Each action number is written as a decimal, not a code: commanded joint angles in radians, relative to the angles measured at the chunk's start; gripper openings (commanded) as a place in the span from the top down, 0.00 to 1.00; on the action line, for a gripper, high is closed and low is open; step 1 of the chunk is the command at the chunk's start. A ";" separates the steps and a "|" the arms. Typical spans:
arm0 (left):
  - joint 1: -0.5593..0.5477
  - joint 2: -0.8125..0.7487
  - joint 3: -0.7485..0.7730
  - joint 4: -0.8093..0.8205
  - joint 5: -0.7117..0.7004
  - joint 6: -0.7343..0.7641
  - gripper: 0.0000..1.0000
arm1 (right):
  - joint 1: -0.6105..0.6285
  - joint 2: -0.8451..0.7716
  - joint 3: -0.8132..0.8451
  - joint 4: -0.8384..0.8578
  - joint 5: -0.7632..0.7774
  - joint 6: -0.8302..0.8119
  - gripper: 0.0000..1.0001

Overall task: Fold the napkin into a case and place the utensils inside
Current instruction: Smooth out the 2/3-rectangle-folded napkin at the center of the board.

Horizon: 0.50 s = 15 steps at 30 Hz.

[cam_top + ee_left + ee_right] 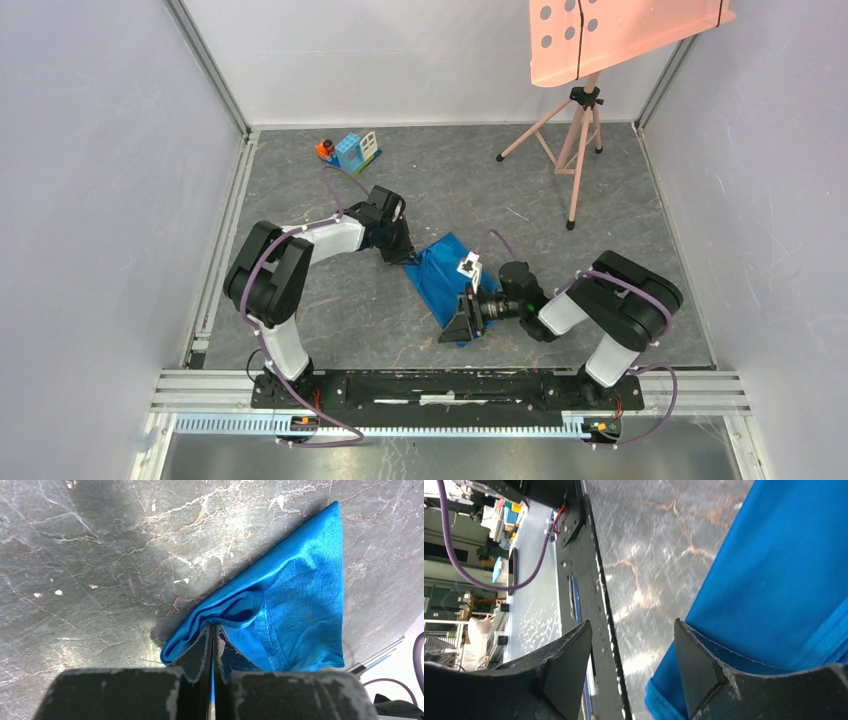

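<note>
The napkin (446, 271) is bright blue and plain. The worktop (440, 180) is dark grey with pale cracky lines. The toy house (357, 151) is blue and white. The tripod (578, 175) is pale pink.

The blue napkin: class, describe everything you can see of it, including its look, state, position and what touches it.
The napkin is a bright blue, slightly shiny cloth with a stitched hem, folded into wrinkled layers. It lies slanted on the grey marbled table between the two arms. The left tool is shut on a bunched fold at its far end. The right tool stands open at its near end, one finger over the cloth's edge.
</note>
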 commanded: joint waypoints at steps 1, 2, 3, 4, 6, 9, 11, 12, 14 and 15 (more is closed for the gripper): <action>0.011 0.034 -0.020 0.012 -0.039 0.052 0.98 | -0.001 -0.103 -0.095 -0.011 -0.027 -0.026 0.32; 0.011 0.035 -0.017 0.011 -0.037 0.054 0.98 | 0.000 -0.119 -0.120 -0.011 -0.026 -0.027 0.32; 0.011 0.034 -0.014 0.007 -0.034 0.056 0.98 | 0.000 -0.138 -0.149 -0.008 -0.022 -0.027 0.33; 0.011 0.034 -0.011 0.004 -0.032 0.057 0.98 | 0.000 -0.154 -0.171 -0.006 -0.017 -0.026 0.33; 0.011 0.028 -0.006 0.003 -0.016 0.060 0.98 | 0.000 -0.192 -0.221 -0.011 0.000 -0.030 0.33; 0.009 0.000 0.004 0.008 0.033 0.063 0.94 | -0.001 -0.263 -0.245 -0.045 -0.013 -0.028 0.33; 0.009 -0.031 0.009 0.010 0.070 0.065 0.89 | 0.000 -0.333 -0.209 -0.179 0.009 -0.074 0.33; 0.010 -0.050 0.012 0.010 0.087 0.066 0.86 | -0.001 -0.362 -0.179 -0.284 0.033 -0.111 0.33; 0.009 -0.082 0.017 0.010 0.120 0.066 0.84 | -0.009 -0.397 -0.108 -0.411 0.074 -0.163 0.33; 0.009 -0.101 0.017 0.010 0.131 0.062 0.84 | -0.017 -0.403 -0.076 -0.444 0.080 -0.176 0.34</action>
